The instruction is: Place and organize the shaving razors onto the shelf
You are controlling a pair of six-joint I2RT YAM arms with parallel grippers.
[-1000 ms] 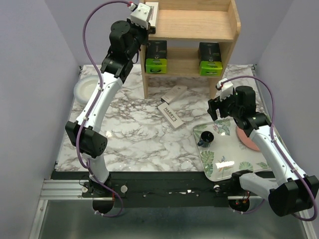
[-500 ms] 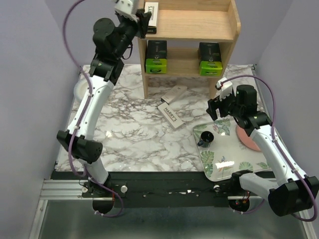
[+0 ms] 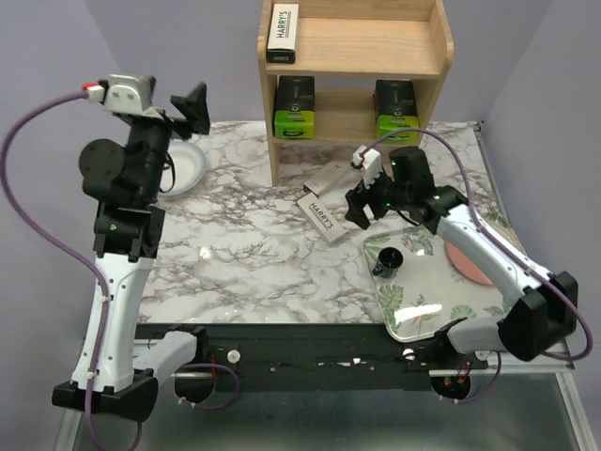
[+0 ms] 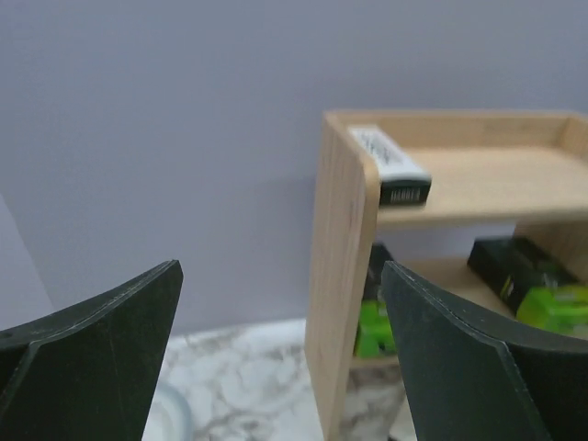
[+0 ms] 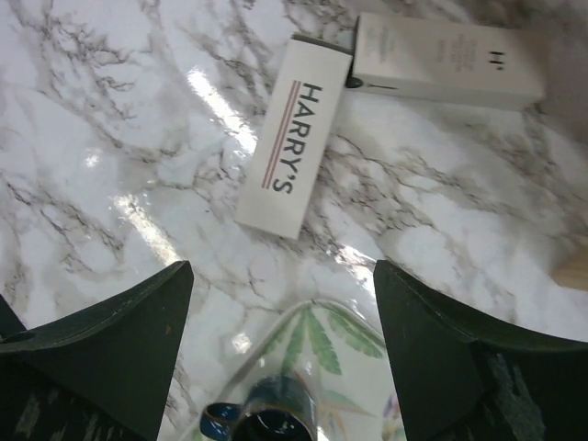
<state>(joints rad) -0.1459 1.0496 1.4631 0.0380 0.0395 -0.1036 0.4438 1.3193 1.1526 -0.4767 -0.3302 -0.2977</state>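
Marble tabletop [image 3: 244,254]. We see left claw [image 3: 191,110] spread, empty; shelf [image 3: 376,47] to its right, white box [image 3: 283,27] on top tier. Right claw [image 5: 282,271] spread, empty; two boxes [image 5: 294,136] just beyond fingertips, on marble.

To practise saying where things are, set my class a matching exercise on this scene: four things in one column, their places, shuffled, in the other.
Things
1. black cup
2. black-and-green packs
3. white bowl
4. lone HARRY'S box

Places
a. lower tier of the shelf
b. marble table, left of the shelf
c. top tier of the shelf
d. leaf-patterned tray

Pairs: 1-d, 2-a, 3-b, 4-c
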